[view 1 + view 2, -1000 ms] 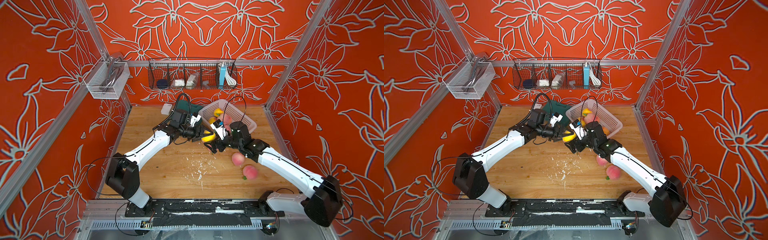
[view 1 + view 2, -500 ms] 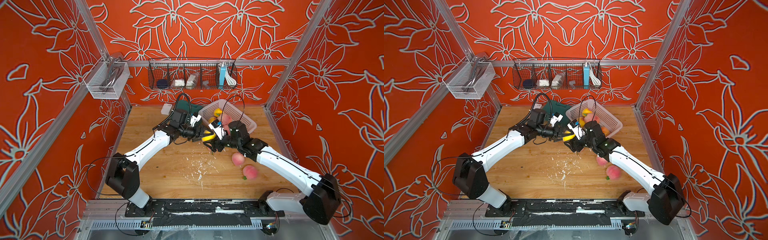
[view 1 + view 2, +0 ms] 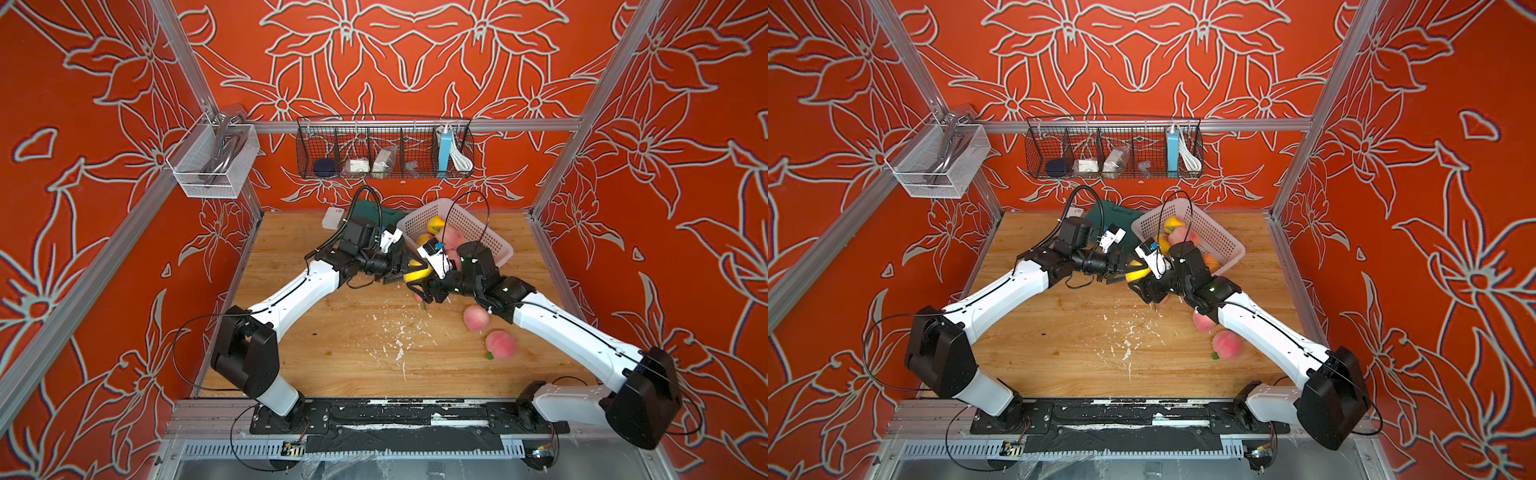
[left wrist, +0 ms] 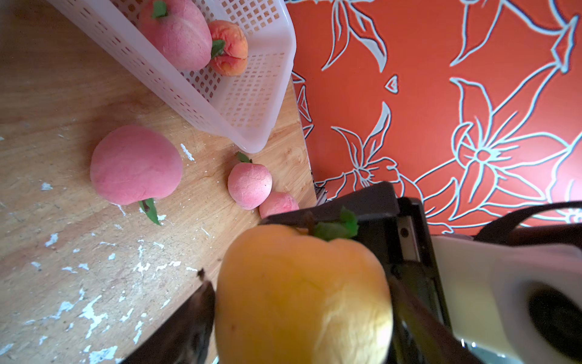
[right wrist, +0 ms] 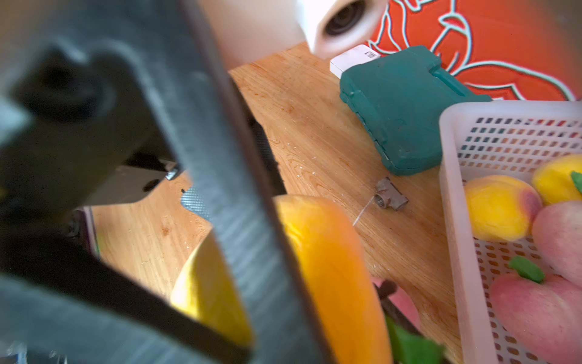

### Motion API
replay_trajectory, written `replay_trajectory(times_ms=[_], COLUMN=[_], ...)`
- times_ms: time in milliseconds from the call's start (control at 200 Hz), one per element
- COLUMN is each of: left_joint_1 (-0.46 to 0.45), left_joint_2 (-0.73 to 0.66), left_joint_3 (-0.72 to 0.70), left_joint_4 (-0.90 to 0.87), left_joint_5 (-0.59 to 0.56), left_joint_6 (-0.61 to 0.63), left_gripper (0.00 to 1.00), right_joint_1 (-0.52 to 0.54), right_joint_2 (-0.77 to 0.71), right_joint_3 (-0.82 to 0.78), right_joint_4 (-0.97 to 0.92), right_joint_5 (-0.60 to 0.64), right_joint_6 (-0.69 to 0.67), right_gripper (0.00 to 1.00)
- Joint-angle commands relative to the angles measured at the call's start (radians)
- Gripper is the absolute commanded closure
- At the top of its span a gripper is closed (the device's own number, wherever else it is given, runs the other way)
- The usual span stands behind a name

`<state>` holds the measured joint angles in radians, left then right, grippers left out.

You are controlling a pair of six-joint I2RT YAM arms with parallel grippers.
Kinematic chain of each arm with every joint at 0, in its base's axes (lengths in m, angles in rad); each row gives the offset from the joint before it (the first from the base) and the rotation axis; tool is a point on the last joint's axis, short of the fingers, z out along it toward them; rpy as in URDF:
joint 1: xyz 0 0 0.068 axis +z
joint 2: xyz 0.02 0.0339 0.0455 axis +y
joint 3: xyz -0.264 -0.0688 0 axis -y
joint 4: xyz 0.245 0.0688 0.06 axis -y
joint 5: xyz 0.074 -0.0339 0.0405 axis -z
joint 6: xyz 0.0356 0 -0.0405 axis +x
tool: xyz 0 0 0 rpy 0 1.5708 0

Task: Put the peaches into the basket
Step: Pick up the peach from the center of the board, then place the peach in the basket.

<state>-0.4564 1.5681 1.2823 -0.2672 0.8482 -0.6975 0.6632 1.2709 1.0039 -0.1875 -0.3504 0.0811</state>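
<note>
A yellow-orange peach (image 3: 417,272) (image 4: 299,293) hangs above the table between both grippers, just in front of the basket (image 3: 494,239). My right gripper (image 3: 420,283) is shut on it from the right. My left gripper (image 3: 404,269) stands open around it, one finger (image 4: 201,315) close beside its skin. The pale perforated basket (image 4: 245,104) holds several peaches, pink (image 4: 174,34), orange-red (image 4: 228,47) and yellow (image 5: 500,208). Two pink peaches (image 3: 476,318) (image 3: 500,344) lie on the wood by my right forearm. A third pink peach (image 4: 135,164) lies under the grippers, mostly hidden in both top views.
A dark green case (image 5: 400,110) and a small white box (image 3: 333,218) lie behind the basket's left end. A small metal fitting (image 5: 390,197) sits near the case. White flecks (image 3: 399,336) dot the wood. A black wire rack (image 3: 384,149) and a white mesh bin (image 3: 214,162) hang on the walls.
My right gripper, open a second ago, has shut on the yellow-orange peach. My left gripper, which was shut on that peach, has spread its jaws. Both arms have barely moved.
</note>
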Motion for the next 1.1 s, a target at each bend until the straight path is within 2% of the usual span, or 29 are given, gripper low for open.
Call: replay_trajectory(times_ms=[0,160,565,706,771,1096], left_joint_1=[0.021,0.055,0.085,0.085,0.085,0.085], left_joint_2=[-0.028,-0.049,-0.065,-0.073,-0.077,-0.075], left_joint_3=[-0.008,-0.023,0.001,0.006,-0.001,-0.013], left_joint_4=[0.005,-0.010,-0.181,-0.214,-0.219,-0.209], left_joint_5=[0.015,-0.010,-0.165,-0.214,-0.236,-0.235], left_joint_6=[0.005,0.020,0.199,0.245,0.258,0.282], left_gripper=[0.15,0.14,0.13,0.03,0.02,0.02], right_joint_1=[-0.006,-0.031,-0.182,-0.244,-0.260,-0.371], right_joint_2=[-0.012,-0.010,0.022,0.037,0.053,0.161], right_joint_3=[0.022,0.027,0.089,0.126,0.158,0.271], right_joint_4=[-0.005,-0.040,-0.147,-0.180,-0.209,-0.276], right_joint_5=[0.040,0.057,0.113,0.153,0.191,0.288], right_joint_6=[0.014,0.010,0.045,0.035,0.020,0.000], right_gripper=[0.30,0.30,0.30,0.30,0.30,0.29])
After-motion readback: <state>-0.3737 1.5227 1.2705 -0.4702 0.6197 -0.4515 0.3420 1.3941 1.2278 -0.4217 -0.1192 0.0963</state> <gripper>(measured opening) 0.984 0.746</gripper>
